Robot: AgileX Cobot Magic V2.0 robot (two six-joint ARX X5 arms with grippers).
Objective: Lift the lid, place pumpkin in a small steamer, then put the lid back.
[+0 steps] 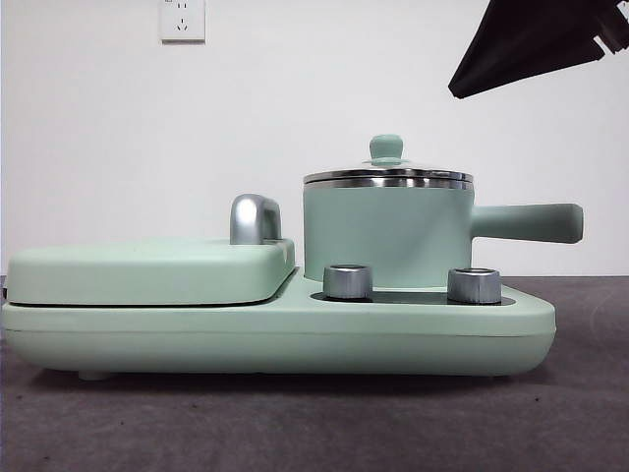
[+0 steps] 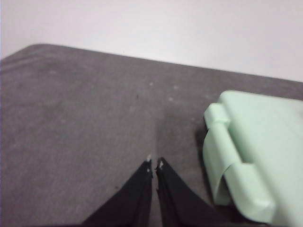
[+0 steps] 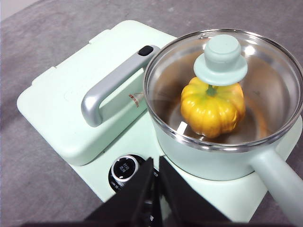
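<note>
The pumpkin sits inside the small steamer under the lid, so my right pincer hangs above, closed and empty; my left pincer moves closed over the tabletop.

We note a wide mint-green base on a grey table. A flat griddle cover with a silver handle sits on one side. Two silver knobs line the front edge. A white socket is on the wall behind.
</note>
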